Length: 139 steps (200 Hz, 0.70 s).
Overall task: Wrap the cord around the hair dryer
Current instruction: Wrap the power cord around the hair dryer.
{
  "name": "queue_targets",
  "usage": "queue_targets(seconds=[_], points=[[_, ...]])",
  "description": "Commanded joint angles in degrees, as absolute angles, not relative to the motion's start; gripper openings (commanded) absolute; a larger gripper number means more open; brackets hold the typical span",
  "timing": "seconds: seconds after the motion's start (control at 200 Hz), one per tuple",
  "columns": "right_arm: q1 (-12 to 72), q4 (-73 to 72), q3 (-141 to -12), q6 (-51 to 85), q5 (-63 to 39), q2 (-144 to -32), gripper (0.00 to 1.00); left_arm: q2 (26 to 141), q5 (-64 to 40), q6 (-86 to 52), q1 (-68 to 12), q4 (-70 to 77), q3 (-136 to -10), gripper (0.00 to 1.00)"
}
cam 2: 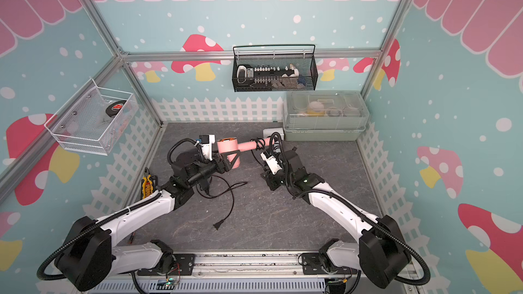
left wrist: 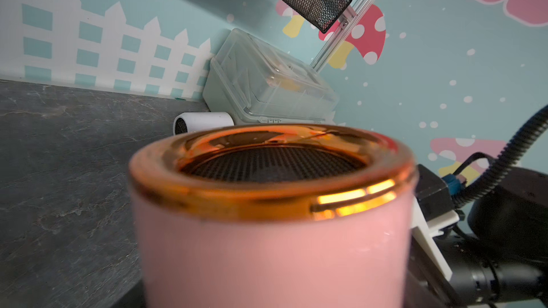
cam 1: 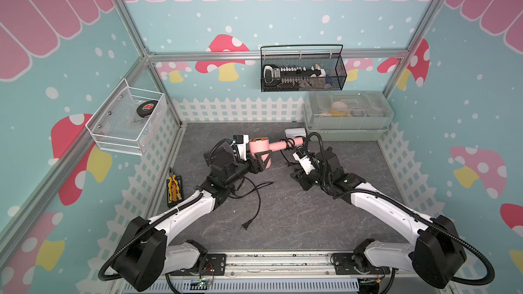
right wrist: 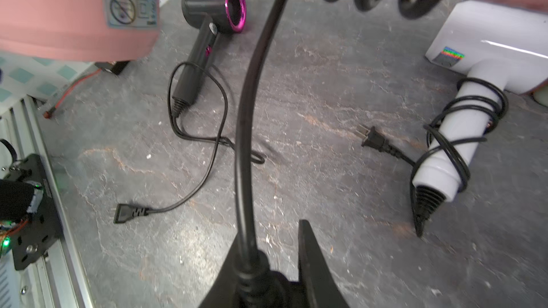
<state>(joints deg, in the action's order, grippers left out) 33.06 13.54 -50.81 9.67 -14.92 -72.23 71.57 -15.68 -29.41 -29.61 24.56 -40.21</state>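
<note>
I think this is a robot test cell in a lab, not a real home. Aluminium frame bars (cam 1: 184, 57) carry printed walls with mushrooms (cam 1: 223, 43) and a white fence (cam 1: 235, 108). Under the fingers (cam 1: 257, 156) lies a grey stone-look mat (cam 1: 311, 222). Beyond them hangs a black mesh basket (cam 1: 302, 86). Behind them, both arms are bolted on a metal rail (cam 1: 283, 258).

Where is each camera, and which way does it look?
Both top views: high in front, looking down at the table; left arm, right arm show, left gripper holding the pink hair dryer.
Left wrist: on left arm, facing the back corner over that dryer; right arm shows.
Right wrist: on right arm, facing the table; right gripper pinches the cord.
Both wrist views share the white hair dryer.
</note>
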Motion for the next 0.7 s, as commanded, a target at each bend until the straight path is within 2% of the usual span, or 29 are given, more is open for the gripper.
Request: queue_targets(seconds=[0.0,0.46,0.69], points=[[33.4,23.1,-55.7,4.0,-13.2,-70.2,0.05,69.2,-10.2,-22.2,-31.6,16.1,-42.2,0.00],[33.3,34.8,-66.2,-2.7,-9.1,-69.8,0.04,69.0,-7.0,-17.3,-35.1,5.4,-43.9,0.00],[31.6,36.9,-69.2,-5.7,-8.3,-72.5,0.04,66.8,-9.1,-17.3,-36.7,1.6,-44.2,0.00]])
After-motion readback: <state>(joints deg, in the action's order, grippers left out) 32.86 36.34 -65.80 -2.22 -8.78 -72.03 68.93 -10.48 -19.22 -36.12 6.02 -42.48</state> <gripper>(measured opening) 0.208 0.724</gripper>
